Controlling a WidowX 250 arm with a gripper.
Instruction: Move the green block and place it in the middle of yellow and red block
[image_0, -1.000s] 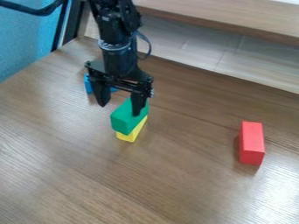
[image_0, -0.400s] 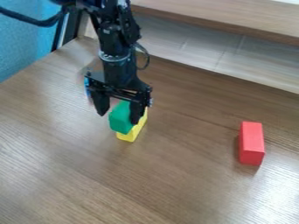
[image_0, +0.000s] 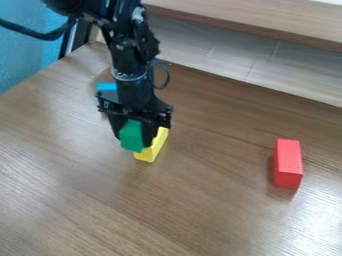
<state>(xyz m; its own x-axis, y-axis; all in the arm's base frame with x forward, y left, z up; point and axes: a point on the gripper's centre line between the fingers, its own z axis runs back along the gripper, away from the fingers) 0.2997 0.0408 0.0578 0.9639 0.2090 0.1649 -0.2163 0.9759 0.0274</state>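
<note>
Presently, green block (image_0: 131, 136) sits over part of the yellow block (image_0: 152, 147); contact between them cannot be told. Gripper (image_0: 133, 139) appears closed on green, one finger per side, presumably for a straight lift off yellow. Blue block (image_0: 106, 87) lies behind, seemingly no part of the job. Red block (image_0: 288, 162) stands well apart, rightward, marking the target gap's far end.

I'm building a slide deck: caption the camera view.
Gripper with green block between its fingers, yellow block close by, red block apart.
</note>
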